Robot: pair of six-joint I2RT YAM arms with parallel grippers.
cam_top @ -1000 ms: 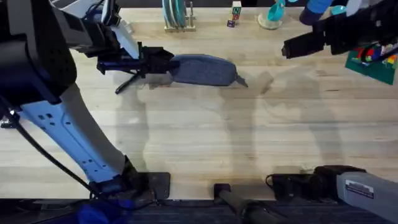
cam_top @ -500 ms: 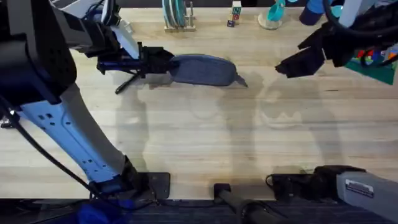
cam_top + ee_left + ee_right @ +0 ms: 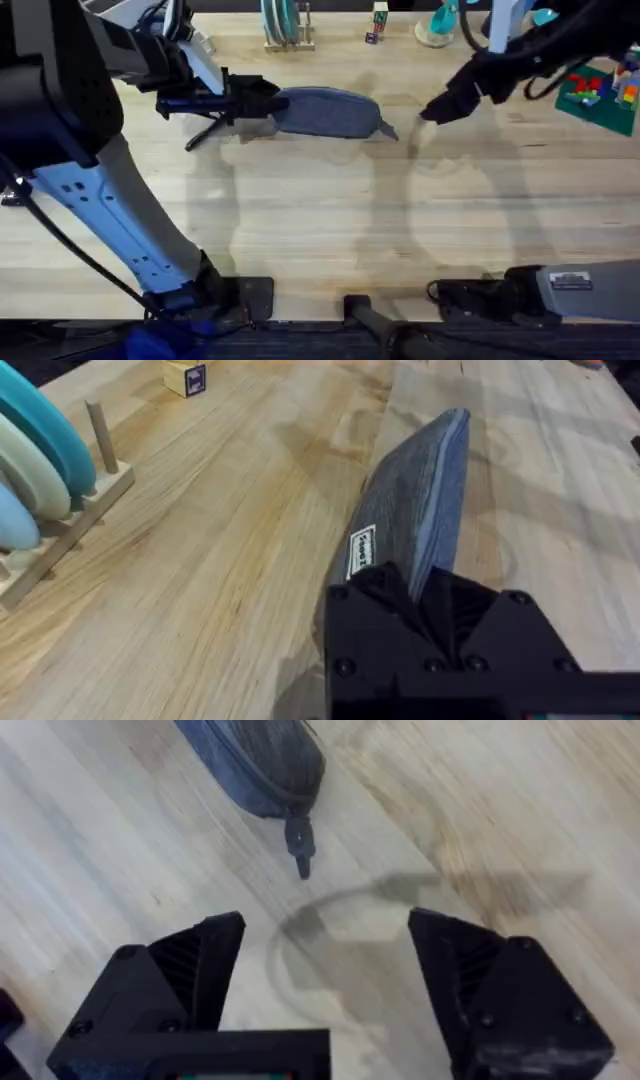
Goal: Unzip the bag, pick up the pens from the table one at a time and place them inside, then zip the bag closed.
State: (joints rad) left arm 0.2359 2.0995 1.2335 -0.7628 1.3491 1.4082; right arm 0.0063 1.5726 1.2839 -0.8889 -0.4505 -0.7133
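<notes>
A: Our right gripper (image 3: pixel 325 970) is hanging above the table (image 3: pixel 330 230) with its fingers spread wide apart and nothing between them. In the overhead view it (image 3: pixel 432 110) is sitting at about three o'clock from the bag (image 3: pixel 328 112), near its end but apart from it.

B: And we are gripping the bag's other end with the left gripper (image 3: pixel 262 100), at nine o'clock, fingers clamped on the fabric. From the left wrist, we are seeing the bag (image 3: pixel 415 520) running straight away from the fingers, a small white label on its side.

A: From the right wrist, we are seeing the pull tab (image 3: pixel 300 845) lying on the wood just beyond the bag's (image 3: pixel 255 760) rounded end, the zipper looking closed.
</notes>
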